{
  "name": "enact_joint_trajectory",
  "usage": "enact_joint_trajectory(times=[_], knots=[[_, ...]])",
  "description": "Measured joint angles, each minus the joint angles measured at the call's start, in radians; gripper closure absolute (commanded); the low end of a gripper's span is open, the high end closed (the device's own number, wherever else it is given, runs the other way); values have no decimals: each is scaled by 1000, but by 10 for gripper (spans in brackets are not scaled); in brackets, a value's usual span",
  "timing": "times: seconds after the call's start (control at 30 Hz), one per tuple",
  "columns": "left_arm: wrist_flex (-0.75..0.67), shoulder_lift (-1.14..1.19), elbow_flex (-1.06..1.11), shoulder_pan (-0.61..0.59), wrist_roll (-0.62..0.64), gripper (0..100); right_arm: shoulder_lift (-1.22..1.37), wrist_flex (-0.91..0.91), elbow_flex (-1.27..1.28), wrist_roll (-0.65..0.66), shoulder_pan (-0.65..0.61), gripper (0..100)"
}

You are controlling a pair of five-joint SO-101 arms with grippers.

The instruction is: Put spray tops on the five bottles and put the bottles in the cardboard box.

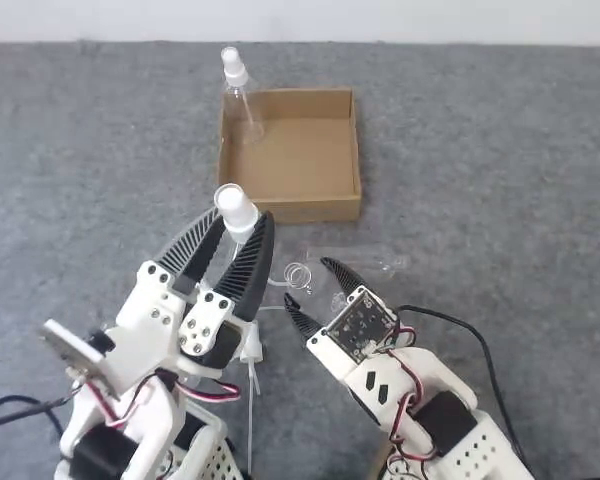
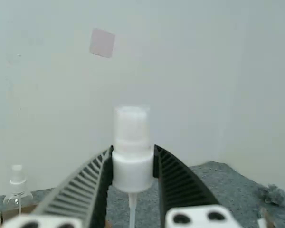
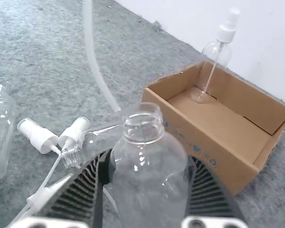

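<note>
- While the left gripper clamps a white plastic spray top by its collar, the dip tube hangs down between the jaws.
- The right gripper, just beside it, is closed around a clear plastic bottle with an open neck.
- Beyond both grippers sits the shallow brown cardboard box; a capped clear bottle stands in its far corner.
- Loose white spray tops lie beside the right gripper on the grey carpet.
</note>
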Motion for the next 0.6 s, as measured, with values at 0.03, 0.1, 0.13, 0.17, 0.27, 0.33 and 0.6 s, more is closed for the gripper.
enact_joint_trajectory(times=[0.03, 0.1, 0.13, 0.17, 0.27, 0.33, 0.6], knots=[[0, 0, 0, 0, 0, 987, 0, 0, 0, 0, -2, 902], [0, 0, 0, 0, 0, 987, 0, 0, 0, 0, -23, 902], [0, 0, 0, 0, 0, 987, 0, 0, 0, 0, -31, 902], [0, 0, 0, 0, 0, 987, 0, 0, 0, 0, -35, 902], [0, 0, 26, 0, 0, 987, 0, 0, 0, 0, -43, 902], [0, 0, 52, 0, 0, 987, 0, 0, 0, 0, -46, 902], [-6, 0, 117, 0, 0, 987, 0, 0, 0, 3, -44, 902]])
